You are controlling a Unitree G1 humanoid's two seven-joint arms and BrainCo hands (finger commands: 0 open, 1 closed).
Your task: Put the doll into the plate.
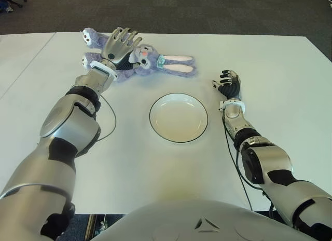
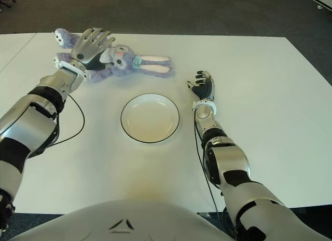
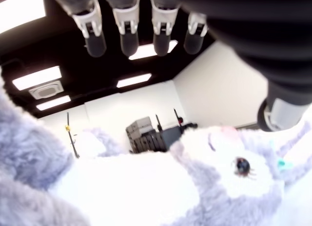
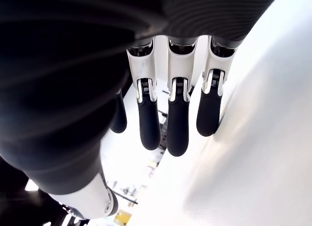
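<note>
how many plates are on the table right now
1. The white plate sits mid-table, empty, nearer the robot than the purple bunny doll, between its left hand and right hand.

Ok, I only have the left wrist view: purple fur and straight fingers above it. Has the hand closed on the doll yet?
Observer: No. The left hand is spread open over the doll, which lies flat on the table.
Operator: Where's the plate from there?
Observer: The plate sits nearer the robot than the doll, with nothing in it.
Operator: And the right hand?
Observer: The right hand shows to the right of the plate, fingers relaxed, holding nothing.
</note>
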